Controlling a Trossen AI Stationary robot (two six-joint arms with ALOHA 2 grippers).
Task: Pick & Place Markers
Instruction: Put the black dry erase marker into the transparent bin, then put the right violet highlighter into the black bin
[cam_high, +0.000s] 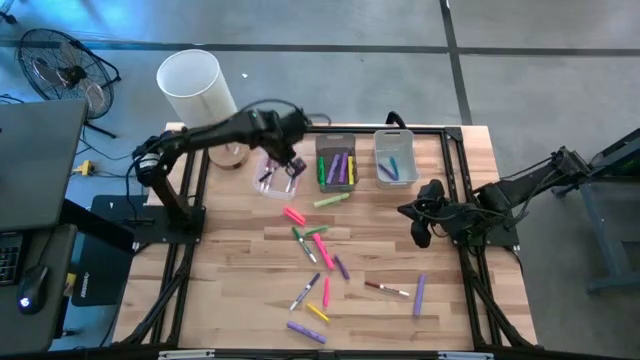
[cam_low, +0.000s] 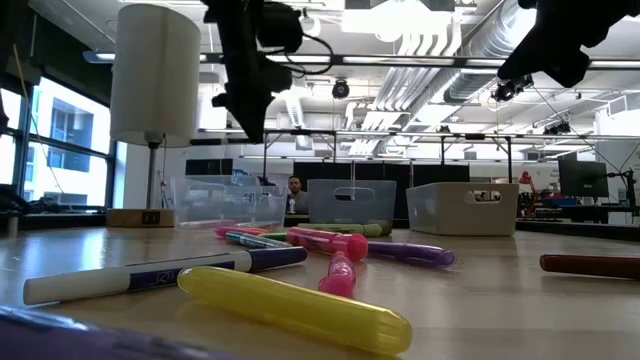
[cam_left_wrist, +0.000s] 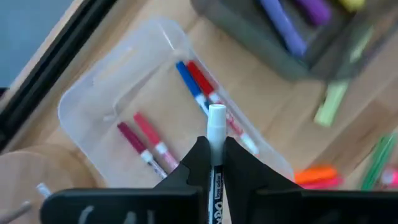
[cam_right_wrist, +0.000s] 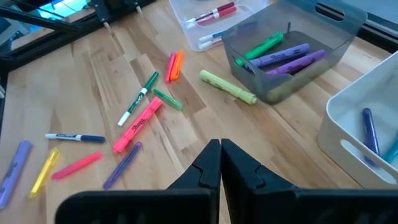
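Observation:
My left gripper (cam_left_wrist: 215, 160) hangs over the clear bin (cam_high: 278, 180) at the table's far side, shut on a white-barrelled marker (cam_left_wrist: 216, 127). Several red, blue and pink-capped markers (cam_left_wrist: 199, 87) lie on the bin's floor below it. More markers (cam_high: 318, 248) in pink, green, purple and yellow lie scattered on the wooden table, also seen close up in the low view (cam_low: 300, 305). My right gripper (cam_right_wrist: 221, 152) waits shut and empty above the table's right part (cam_high: 421, 228). My left gripper pinches the white-barrelled marker between its two fingers (cam_left_wrist: 198, 158). The marker lies along the fingers, and its white end (cam_left_wrist: 216, 115) sticks out past the fingertips. The fingers point down from above, and the marker is lifted clear over the clear bin.
A grey bin (cam_high: 336, 163) with green and purple markers and a white bin (cam_high: 396, 158) with blue ones stand right of the clear bin. A yellow-green marker (cam_high: 331, 200) lies before the grey bin. A white cylinder (cam_high: 195, 85) stands at the far left corner.

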